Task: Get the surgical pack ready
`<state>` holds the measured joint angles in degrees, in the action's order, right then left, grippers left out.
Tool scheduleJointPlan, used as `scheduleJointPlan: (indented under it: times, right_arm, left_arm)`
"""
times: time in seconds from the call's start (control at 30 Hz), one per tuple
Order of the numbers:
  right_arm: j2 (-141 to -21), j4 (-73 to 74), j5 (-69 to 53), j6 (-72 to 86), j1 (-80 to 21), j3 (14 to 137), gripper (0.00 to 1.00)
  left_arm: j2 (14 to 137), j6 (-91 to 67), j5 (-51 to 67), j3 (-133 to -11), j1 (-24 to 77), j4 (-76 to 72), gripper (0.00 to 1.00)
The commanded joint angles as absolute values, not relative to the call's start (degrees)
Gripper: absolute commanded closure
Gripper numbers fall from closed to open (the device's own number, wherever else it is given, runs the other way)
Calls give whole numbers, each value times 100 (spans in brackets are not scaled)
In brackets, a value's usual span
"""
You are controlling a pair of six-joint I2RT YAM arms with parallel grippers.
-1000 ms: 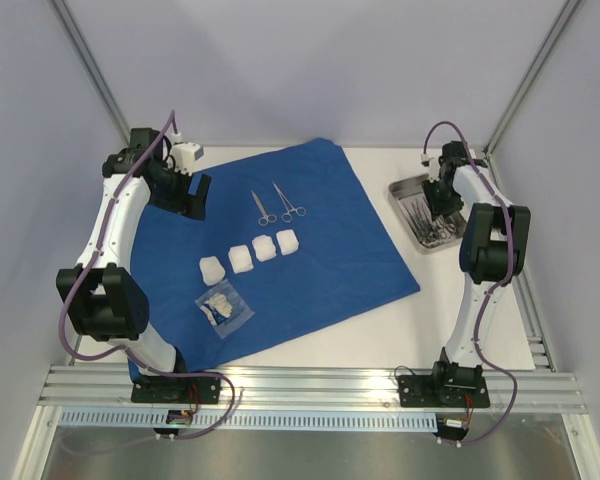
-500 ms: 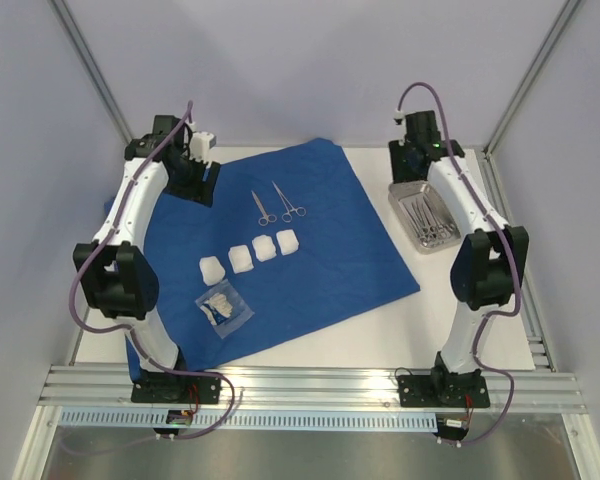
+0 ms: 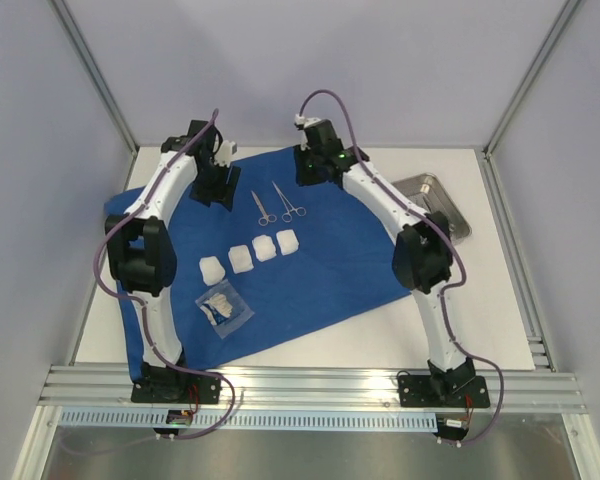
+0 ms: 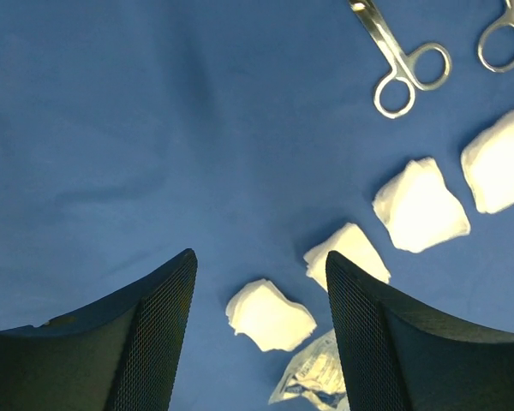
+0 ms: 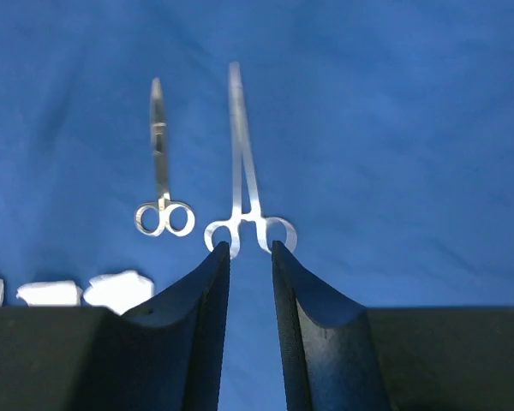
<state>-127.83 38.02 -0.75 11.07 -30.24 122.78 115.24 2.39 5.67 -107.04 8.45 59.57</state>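
- Here, left gripper [image 4: 259,257]: jaws wide apart, empty, over drape [image 4: 154,128]; gauze squares [image 4: 420,205] at 3 o'clock;
- right gripper [image 5: 249,245]: jaws narrowly parted, empty; forceps [image 5: 244,163] at 12 o'clock.

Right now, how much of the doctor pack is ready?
Done: the blue drape is spread flat, with two instruments, four gauze squares and a packet laid on it. In hand: nothing; the left gripper and right gripper hover empty near its far edge. Left: the steel tray sits off the drape, and nothing is wrapped yet.
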Motion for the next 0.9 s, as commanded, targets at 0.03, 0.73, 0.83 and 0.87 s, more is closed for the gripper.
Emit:
scheduleJointPlan:
  times: [0.03,0.73,0.83,0.87]
  right_arm:
    - [-13754,3490,-211,1389,-3515,13033,72]
    - [-14889,3489,1397,668,-3938,14177,73]
    - [-14906,3533,1424,668,-3938,14150,73]
    - [-14958,3620,1450,677,-3929,14150,73]
  left_arm:
    - [11233,44,290,-10451,721,5652,28]
    - [11048,44,202,-9914,475,5476,27]
    - [11057,35,185,-9905,466,5484,27]
    - [11057,44,185,-9905,466,5484,27]
